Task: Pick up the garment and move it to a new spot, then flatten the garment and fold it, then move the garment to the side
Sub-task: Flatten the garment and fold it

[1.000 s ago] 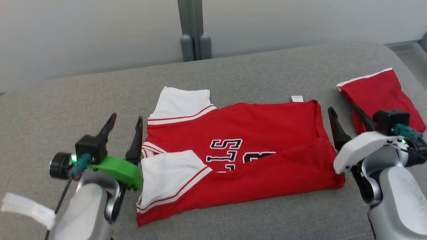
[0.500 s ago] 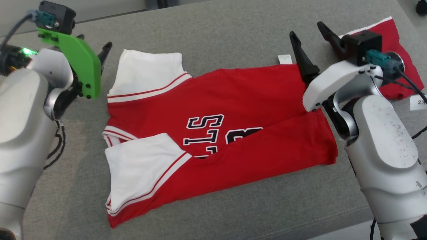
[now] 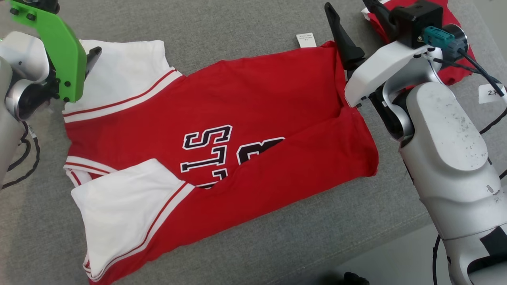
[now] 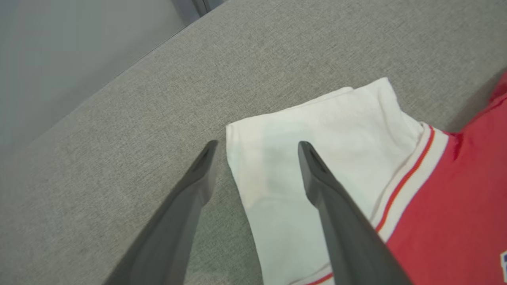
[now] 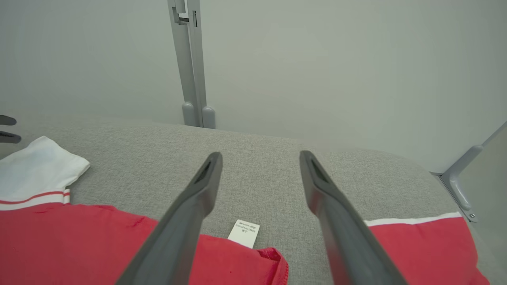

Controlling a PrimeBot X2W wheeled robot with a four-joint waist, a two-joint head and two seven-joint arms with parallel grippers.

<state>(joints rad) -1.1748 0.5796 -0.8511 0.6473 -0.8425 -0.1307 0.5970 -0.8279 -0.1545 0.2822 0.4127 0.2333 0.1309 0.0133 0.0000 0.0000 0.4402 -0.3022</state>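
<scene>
The garment (image 3: pixel 253 99), a red jersey with white sleeves and black-and-white lettering, lies spread on the grey cushion (image 3: pixel 245 23). Its near edge is folded up over part of the lettering. My left gripper (image 4: pixel 255 144) is open above the far white sleeve (image 4: pixel 317 130), one finger (image 3: pixel 93 57) over the sleeve's edge and the other over the cushion. My right gripper (image 5: pixel 260 155) is open above the far right corner of the garment (image 5: pixel 79 245), near its white care label (image 5: pixel 243 233). Neither holds anything.
A second red cloth with a white band (image 3: pixel 455 12) lies folded at the far right, behind my right wrist. The cushion's front edge (image 3: pixel 396 237) runs at the lower right. Black cables (image 3: pixel 23 158) hang at the left. A wall and grey post (image 5: pixel 190 63) stand behind.
The head camera has tilted down and closer. Both arms have reached forward from the garment's side edges to its far corners. Both grippers stayed open.
</scene>
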